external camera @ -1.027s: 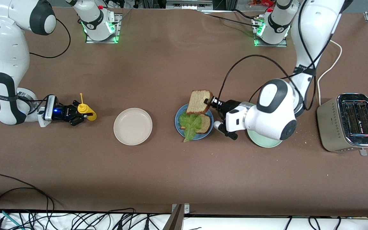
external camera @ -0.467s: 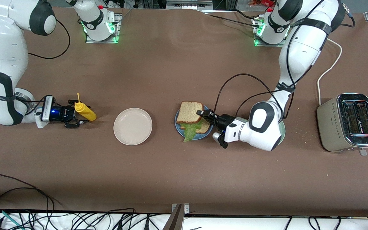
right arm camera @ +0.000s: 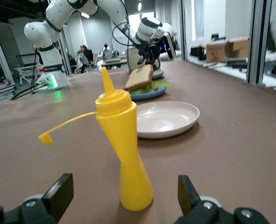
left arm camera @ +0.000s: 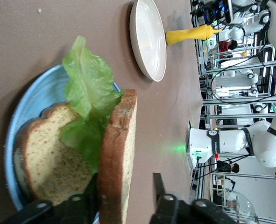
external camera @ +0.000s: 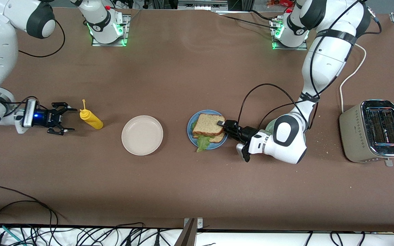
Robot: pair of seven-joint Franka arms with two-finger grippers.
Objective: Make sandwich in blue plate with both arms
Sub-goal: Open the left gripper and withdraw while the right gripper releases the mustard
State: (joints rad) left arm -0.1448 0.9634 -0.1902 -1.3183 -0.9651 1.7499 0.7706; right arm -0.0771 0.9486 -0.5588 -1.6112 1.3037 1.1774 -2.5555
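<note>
Since earlier frames: top slice lowered from air onto stack; right tool (external camera: 61, 118) backed off yellow bottle (external camera: 91, 118), fingers spread, empty.

Left tool (external camera: 223, 123) at plate's left-arm side, fingers parted about top slice's edge, grip slack by look. Slice tilted, not flat.

Sandwich (external camera: 208, 127) lies in blue plate (external camera: 192, 125): bottom slice, lettuce (left arm camera: 88, 98), top slice. Beige plate (external camera: 142, 135) empty. Left arm nearer sandwich.
</note>
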